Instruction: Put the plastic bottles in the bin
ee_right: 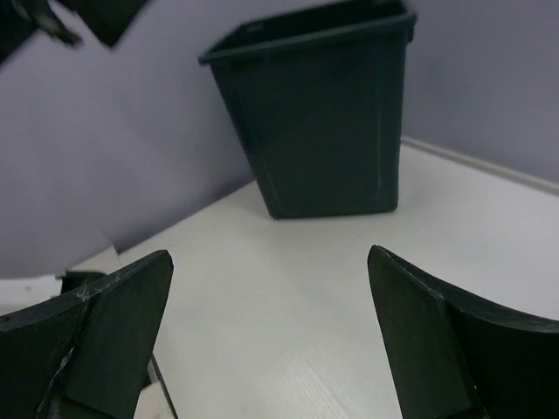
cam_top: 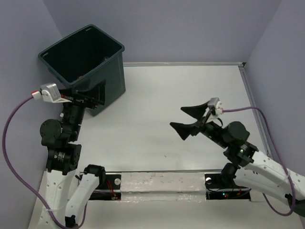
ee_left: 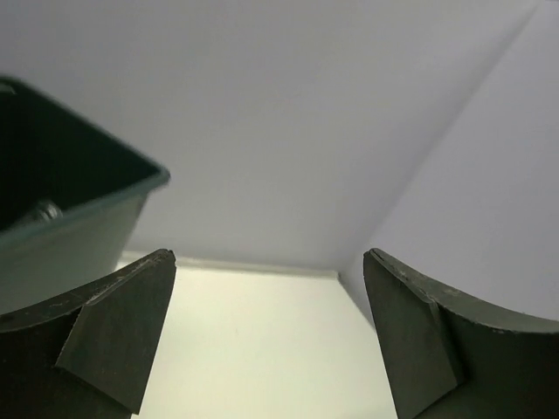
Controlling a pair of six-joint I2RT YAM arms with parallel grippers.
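The bin point(cam_top: 113, 71) stands at the far left corner of the table point(cam_top: 162, 90); inside it the left wrist view catches one clear bottle point(ee_left: 45, 210), the rest lost in shadow; the left gripper point(ee_left: 269, 255) hangs beside the bin's near wall, jaws apart, empty; the right gripper point(cam_top: 177, 117), likewise spread and empty, hovers over mid-table

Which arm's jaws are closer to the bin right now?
The left gripper: it is right beside the bin, while the right gripper hangs well away from it.
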